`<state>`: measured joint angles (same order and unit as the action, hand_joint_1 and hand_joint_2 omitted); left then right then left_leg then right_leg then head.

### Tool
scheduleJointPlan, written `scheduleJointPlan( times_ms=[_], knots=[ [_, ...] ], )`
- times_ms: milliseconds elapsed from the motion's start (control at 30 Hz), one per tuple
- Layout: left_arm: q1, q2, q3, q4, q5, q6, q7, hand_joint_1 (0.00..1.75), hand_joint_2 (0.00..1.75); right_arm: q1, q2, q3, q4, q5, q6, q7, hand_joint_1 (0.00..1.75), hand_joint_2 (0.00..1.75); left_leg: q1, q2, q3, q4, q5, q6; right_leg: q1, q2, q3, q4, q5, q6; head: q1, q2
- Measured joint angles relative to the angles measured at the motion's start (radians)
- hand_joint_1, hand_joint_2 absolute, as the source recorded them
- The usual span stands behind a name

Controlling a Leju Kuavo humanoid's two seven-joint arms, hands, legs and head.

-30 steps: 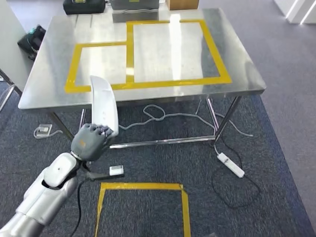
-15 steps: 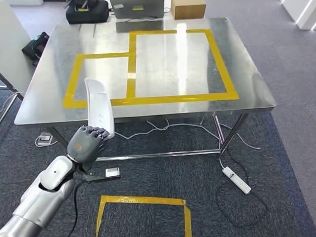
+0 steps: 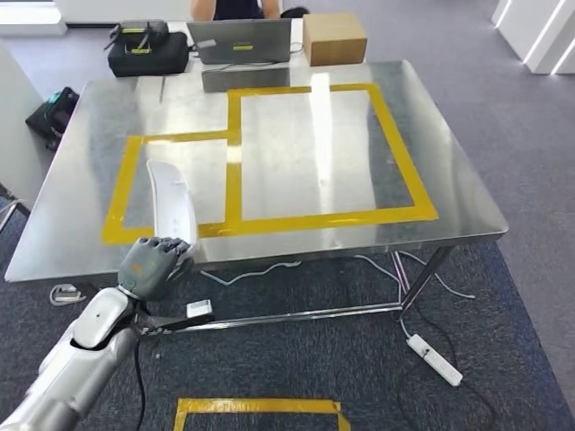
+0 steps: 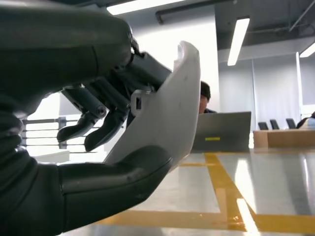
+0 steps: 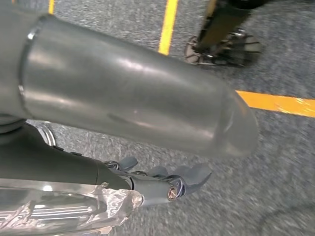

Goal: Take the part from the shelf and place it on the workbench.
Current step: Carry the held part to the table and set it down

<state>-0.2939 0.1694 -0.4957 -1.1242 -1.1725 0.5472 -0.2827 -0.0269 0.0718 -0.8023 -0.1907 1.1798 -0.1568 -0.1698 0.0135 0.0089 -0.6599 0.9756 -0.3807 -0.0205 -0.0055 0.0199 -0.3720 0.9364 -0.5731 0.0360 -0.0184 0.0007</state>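
My left hand [image 3: 153,267] grips the lower end of a white curved part [image 3: 172,202] and holds it upright at the front left edge of the steel workbench [image 3: 447,153]. The part's upper end overlaps a small yellow-taped rectangle [image 3: 128,193] on the bench top. A larger taped rectangle [image 3: 402,154] lies to its right. In the left wrist view the thumb and dark fingers of the left hand [image 4: 85,98] clasp the part [image 4: 169,123] just above the bench surface. My right hand [image 5: 163,179] hangs over the carpet with its fingers extended and nothing in it.
A laptop [image 3: 239,40], a cardboard box [image 3: 333,38] and a black bag [image 3: 147,52] sit on a white desk just beyond the bench's far edge, with a person [image 3: 234,7] behind the laptop. Cables and a power strip [image 3: 437,359] lie under the bench. Yellow tape [image 3: 258,409] marks the floor.
The whole picture has shifted: the camera has come closer to the workbench. The left hand still holds the part, which now stands against the bench's front edge.
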Motion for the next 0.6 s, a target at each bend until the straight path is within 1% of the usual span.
scheduleJointPlan(
  times_ms=[33, 67, 100, 133, 167, 200, 233, 267, 300, 333, 400, 433, 467, 500, 533, 567, 600],
  knots=[
    [-0.004, -0.003, 0.004, 0.002, 0.000, 0.000, 0.002, 1.75, 1.75, -0.004, -0.001, -0.001, 0.000, -0.002, 0.001, -0.001, 0.00, 0.00, 0.001, -0.003, 0.011, 0.000, 0.001, 0.007, 0.000, -0.003, 0.011, -0.001, -0.003, 0.005, 0.003, 0.000],
    [-0.009, -0.005, 0.008, 0.003, 0.000, 0.000, 0.004, 1.75, 1.75, -0.008, -0.002, -0.003, 0.000, -0.005, 0.002, -0.004, 0.00, 0.00, 0.002, -0.006, 0.022, -0.001, 0.001, 0.015, 0.000, -0.005, 0.011, 0.019, 0.001, 0.011, 0.006, 0.000],
    [-0.014, -0.005, 0.014, 0.005, -0.001, -0.001, 0.008, 1.75, 1.75, -0.012, -0.002, -0.005, -0.001, -0.009, 0.003, -0.008, 0.00, 0.00, 0.001, -0.006, 0.034, 0.000, 0.001, 0.022, 0.000, -0.008, -0.011, 0.060, -0.002, 0.014, 0.010, 0.000],
    [-0.016, -0.005, 0.019, 0.008, -0.001, -0.002, 0.010, 1.75, 1.75, -0.016, -0.002, -0.008, -0.001, -0.012, 0.003, -0.011, 0.00, 0.00, -0.001, -0.007, 0.046, 0.000, -0.002, 0.029, -0.001, -0.011, -0.052, 0.124, -0.011, 0.017, 0.013, 0.000],
    [-0.018, -0.004, 0.023, 0.011, -0.002, -0.002, 0.013, 1.75, 1.75, -0.018, -0.002, -0.010, -0.001, -0.015, 0.003, -0.014, 0.00, 0.00, -0.004, -0.006, 0.054, 0.000, -0.010, 0.035, 0.000, -0.013, -0.104, 0.198, -0.030, 0.019, 0.015, 0.000],
    [-0.018, -0.004, 0.027, 0.014, 0.000, -0.003, 0.014, 1.75, 1.75, -0.017, -0.001, -0.013, 0.000, -0.018, 0.003, -0.015, 0.00, 0.00, -0.007, -0.008, 0.062, 0.000, -0.018, 0.039, 0.001, -0.013, -0.160, 0.264, -0.060, 0.018, 0.017, 0.000],
    [-0.016, -0.003, 0.031, 0.017, 0.006, -0.003, 0.013, 1.75, 1.75, -0.014, -0.001, -0.015, 0.000, -0.019, 0.003, -0.015, 0.00, 0.00, -0.011, -0.010, 0.072, 0.000, -0.028, 0.042, 0.003, -0.013, -0.206, 0.305, -0.090, 0.016, 0.018, 0.000],
    [-0.013, -0.004, 0.036, 0.020, 0.016, -0.003, 0.009, 1.75, 1.75, -0.011, -0.001, -0.018, 0.000, -0.021, 0.003, -0.014, 0.00, 0.00, -0.015, -0.013, 0.085, 0.000, -0.039, 0.044, 0.005, -0.013, -0.238, 0.314, -0.109, 0.012, 0.019, 0.000],
    [-0.010, -0.004, 0.041, 0.023, 0.028, -0.003, 0.006, 1.75, 1.75, -0.009, -0.002, -0.021, 0.000, -0.023, 0.002, -0.011, 0.00, 0.00, -0.019, -0.016, 0.099, 0.000, -0.050, 0.046, 0.009, -0.013, -0.256, 0.293, -0.107, 0.005, 0.021, 0.000],
    [-0.007, -0.004, 0.047, 0.026, 0.040, -0.003, 0.002, 1.75, 1.75, -0.008, -0.002, -0.024, 0.000, -0.024, 0.002, -0.008, 0.00, 0.00, -0.024, -0.018, 0.115, 0.000, -0.062, 0.048, 0.013, -0.013, -0.262, 0.244, -0.074, -0.005, 0.023, 0.000],
    [-0.008, -0.007, 0.058, 0.037, 0.050, -0.002, -0.002, 1.75, 1.75, -0.005, -0.003, -0.032, 0.000, -0.026, 0.002, -0.005, 0.00, 0.00, -0.030, -0.021, 0.139, -0.001, -0.085, 0.049, 0.027, -0.009, -0.254, 0.129, 0.060, -0.032, 0.020, 0.000],
    [-0.009, -0.009, 0.063, 0.044, 0.052, -0.002, -0.003, 1.75, 1.75, -0.004, -0.003, -0.035, 0.000, -0.027, 0.001, -0.005, 0.00, 0.00, -0.031, -0.024, 0.147, -0.002, -0.094, 0.047, 0.032, -0.008, -0.246, 0.091, 0.114, -0.040, 0.018, 0.000],
    [-0.009, -0.011, 0.067, 0.050, 0.051, -0.001, -0.003, 1.75, 1.75, -0.003, -0.004, -0.038, 0.000, -0.029, 0.001, -0.006, 0.00, 0.00, -0.031, -0.026, 0.151, 0.000, -0.098, 0.044, 0.036, -0.006, -0.244, 0.068, 0.148, -0.045, 0.015, 0.000],
    [-0.010, -0.012, 0.071, 0.056, 0.051, 0.001, -0.003, 1.75, 1.75, -0.003, -0.004, -0.040, 0.000, -0.030, 0.000, -0.007, 0.00, 0.00, -0.032, -0.029, 0.155, 0.002, -0.098, 0.039, 0.037, -0.005, -0.238, 0.061, 0.154, -0.045, 0.012, 0.000],
    [-0.010, -0.012, 0.076, 0.059, 0.049, 0.002, -0.003, 1.75, 1.75, -0.004, -0.003, -0.041, 0.000, -0.031, 0.000, -0.008, 0.00, 0.00, -0.031, -0.029, 0.152, 0.008, -0.096, 0.035, 0.035, -0.006, -0.227, 0.054, 0.153, -0.044, 0.013, 0.000],
    [-0.010, -0.013, 0.081, 0.063, 0.047, 0.004, -0.002, 1.75, 1.75, -0.005, -0.003, -0.042, 0.000, -0.032, -0.001, -0.011, 0.00, 0.00, -0.031, -0.028, 0.144, 0.027, -0.090, 0.029, 0.032, -0.006, -0.217, 0.045, 0.154, -0.046, 0.012, 0.000],
    [-0.012, -0.014, 0.086, 0.067, 0.045, 0.006, -0.002, 1.75, 1.75, -0.006, -0.002, -0.043, 0.000, -0.032, 0.000, -0.012, 0.00, 0.00, -0.031, -0.026, 0.124, 0.061, -0.086, 0.023, 0.028, -0.006, -0.202, 0.039, 0.154, -0.047, 0.012, 0.000]
  ],
)
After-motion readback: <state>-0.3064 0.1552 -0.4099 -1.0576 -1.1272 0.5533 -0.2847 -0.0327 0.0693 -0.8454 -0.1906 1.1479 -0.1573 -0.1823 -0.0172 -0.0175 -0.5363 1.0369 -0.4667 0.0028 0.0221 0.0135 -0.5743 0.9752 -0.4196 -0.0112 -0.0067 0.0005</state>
